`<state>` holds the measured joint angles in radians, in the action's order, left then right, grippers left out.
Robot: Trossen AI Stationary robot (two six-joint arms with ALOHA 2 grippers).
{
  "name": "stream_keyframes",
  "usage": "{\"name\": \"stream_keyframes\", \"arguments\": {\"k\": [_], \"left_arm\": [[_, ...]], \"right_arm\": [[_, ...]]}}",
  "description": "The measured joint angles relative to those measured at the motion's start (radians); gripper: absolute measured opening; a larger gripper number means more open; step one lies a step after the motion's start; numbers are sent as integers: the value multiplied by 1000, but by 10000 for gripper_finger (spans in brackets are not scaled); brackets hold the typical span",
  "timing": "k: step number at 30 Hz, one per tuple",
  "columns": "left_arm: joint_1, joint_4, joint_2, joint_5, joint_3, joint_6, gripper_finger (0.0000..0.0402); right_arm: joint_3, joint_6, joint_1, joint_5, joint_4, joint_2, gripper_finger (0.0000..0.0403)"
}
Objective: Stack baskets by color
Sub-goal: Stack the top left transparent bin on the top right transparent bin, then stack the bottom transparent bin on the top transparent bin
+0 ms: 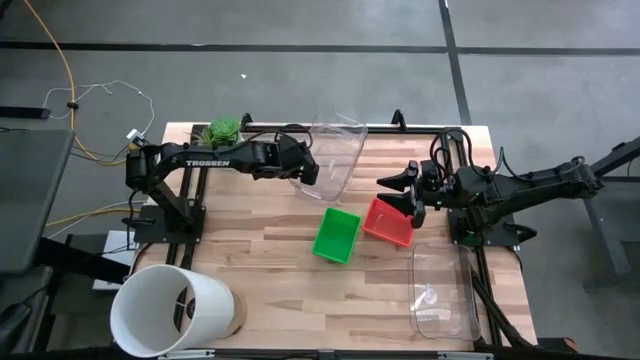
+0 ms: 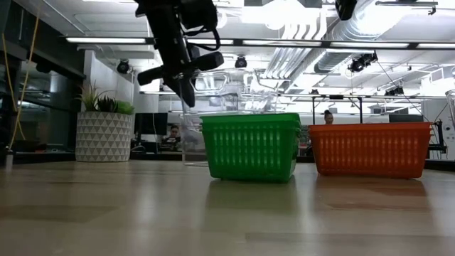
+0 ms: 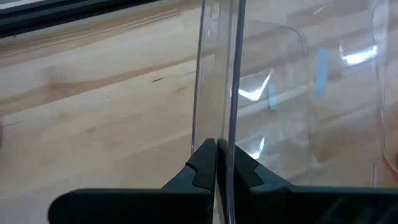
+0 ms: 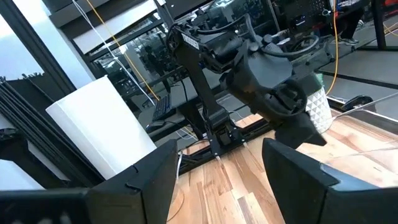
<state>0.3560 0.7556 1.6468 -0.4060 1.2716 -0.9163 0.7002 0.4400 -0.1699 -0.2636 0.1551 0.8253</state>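
- The left gripper is out over the far middle of the table, its jaws pinched together on the thin wall of a clear plastic bin — the left wrist view shows the two dark fingers meeting on that transparent edge.
- That clear bin lies tilted near the table's far edge, just beyond the green basket; in the low view it shows as a faint glassy shape behind the baskets, with the left arm coming down in front of it.
- The green basket sits upright on the wood near the table's middle, its opening facing up.
- The red basket rests just beside the green one, toward the right arm; from above the two look close together but apart, and the low view shows a narrow gap between green and red.
- Neither basket is stacked on anything; both stand on the bare table.
- The right gripper hangs above the red basket's far side, jaws spread wide with nothing between them — the right wrist view looks past its separated fingers toward the left arm.
- A second clear bin lies flat near the table's front right corner.
- A white cylindrical bucket stands upright at the front left corner, its mouth open to the camera above.
- A small green plant sits at the far left edge of the table.
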Motion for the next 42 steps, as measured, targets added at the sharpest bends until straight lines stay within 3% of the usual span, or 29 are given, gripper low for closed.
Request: {"name": "stream_keyframes", "arguments": {"k": [13,26,32,35,39,42], "left_arm": [[11,3,-1,44,0,89,24],[57,-51,-41,136,0,194,156],[70,-112,-158,148,0,278,189],[63,-181,-260,204,0,387,190],[6,-289,-401,245,0,495,187],[-80,-341,-499,209,-1,562,187]], "right_arm": [[0,-4,0,-18,0,0,222],[0,-3,0,-19,0,0,222],[0,-1,0,-26,-1,0,222],[0,-11,0,-43,-1,0,222],[0,-31,0,-83,0,0,222],[0,-32,0,-89,-1,0,222]]}}
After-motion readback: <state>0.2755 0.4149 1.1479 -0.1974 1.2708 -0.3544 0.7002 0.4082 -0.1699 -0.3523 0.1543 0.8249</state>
